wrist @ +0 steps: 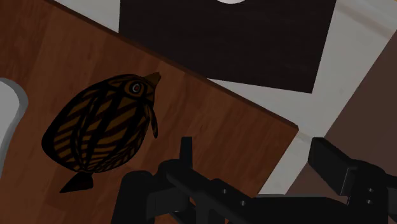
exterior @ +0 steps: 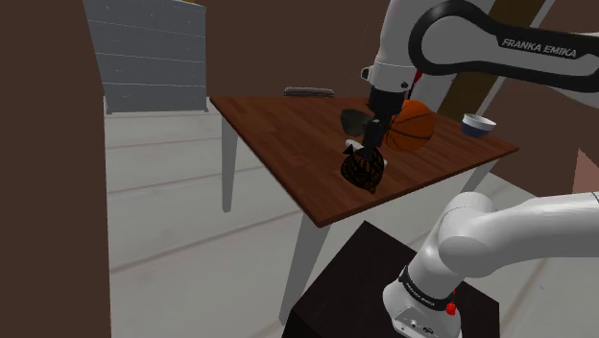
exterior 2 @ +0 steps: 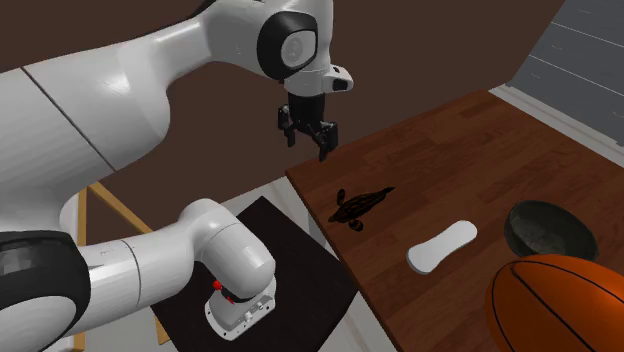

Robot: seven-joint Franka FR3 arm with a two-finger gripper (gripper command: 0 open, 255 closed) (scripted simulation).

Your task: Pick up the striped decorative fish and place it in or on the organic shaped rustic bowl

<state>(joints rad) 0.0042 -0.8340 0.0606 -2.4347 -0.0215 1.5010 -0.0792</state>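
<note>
Your gripper (exterior 2: 307,143) hung parted, holding nothing | striped fish (exterior 2: 362,203) lay on surface (exterior 2: 450,150), 9 o'clock of dark bowl (exterior 2: 545,228) in second exterior view | basketball (exterior 2: 560,305) cut off there

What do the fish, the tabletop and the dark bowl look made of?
Striped fish: black with amber stripes, matte; material unclear, perhaps painted wood or ceramic. Tabletop: reddish-brown wood, plank seams and grain showing, low sheen. Dark bowl: mottled, uneven surface, matte; maybe stoneware, can't confirm.
</note>
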